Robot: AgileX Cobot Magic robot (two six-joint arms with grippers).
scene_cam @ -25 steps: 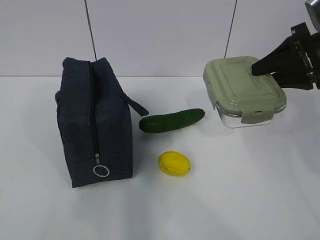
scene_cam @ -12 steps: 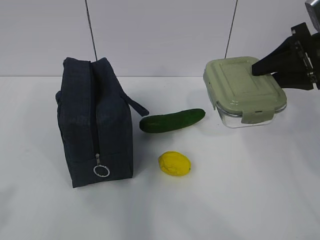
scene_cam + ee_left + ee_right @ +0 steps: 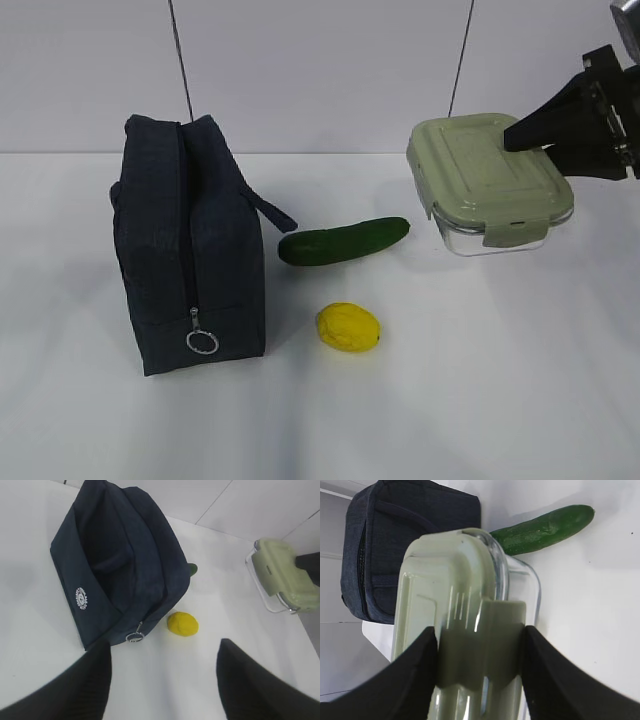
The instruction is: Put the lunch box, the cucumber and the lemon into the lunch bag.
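Three items wait for the unzipped navy lunch bag (image 3: 190, 245): left gripper (image 3: 162, 680) hovers spread and empty in front of it, cucumber (image 3: 343, 241) and lemon (image 3: 348, 327) lie beside, right gripper (image 3: 480, 672) pinches the raised lunch box (image 3: 488, 183), likely first in

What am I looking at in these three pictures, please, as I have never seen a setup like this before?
This is a robot with two arms, each ending in a two-fingered gripper with a small camera at its wrist. One picture is taken from in front of the table; the other two look out from the wrists. On the white table stand a dark navy lunch bag, unzipped, a cucumber beside it and a lemon in front. The right gripper is closed on the lunch box, a clear container with a pale green lid, holding it tilted. The left gripper is open and holds nothing; it looks down on the bag and lemon.
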